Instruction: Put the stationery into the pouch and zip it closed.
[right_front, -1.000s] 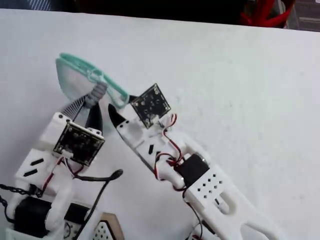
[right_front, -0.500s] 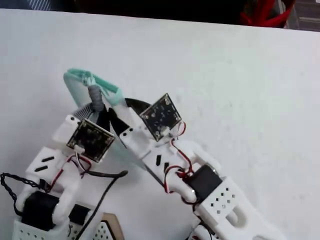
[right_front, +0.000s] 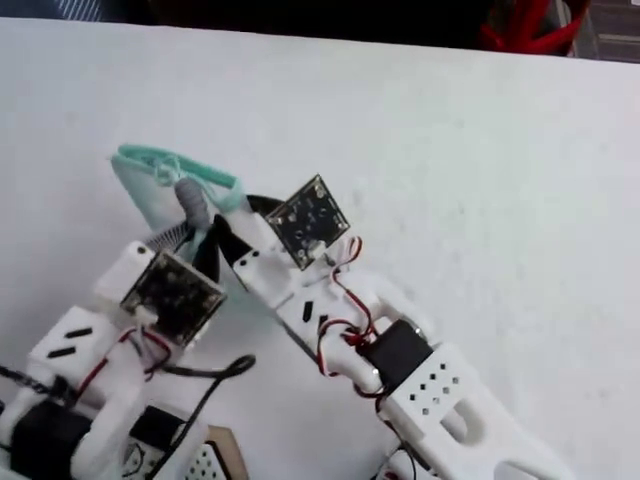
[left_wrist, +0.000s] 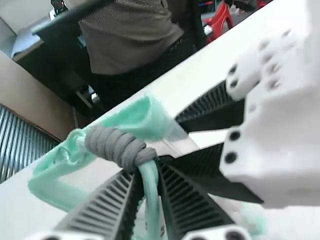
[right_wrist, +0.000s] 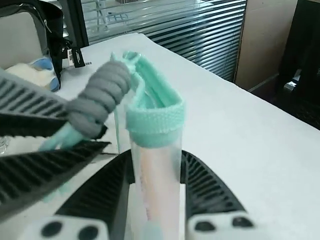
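Over toward ten o'clock, the left gripper (left_wrist: 148, 167) pinches the grey zip pull by its mint cord end, while the right gripper (right_wrist: 155, 160) clamps the pouch's end.

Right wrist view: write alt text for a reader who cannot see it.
The right claw grips one end of a clear pouch with mint-green trim, over a white table. Beside it, the left claw pinches the grey zip pull.

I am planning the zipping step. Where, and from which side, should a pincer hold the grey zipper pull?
Take the grey zipper pull across its wrapped shaft, coming from the side away from the right pincer, which clamps the pouch end. The pull stands out free of the pouch, so fingers can likely close round it.
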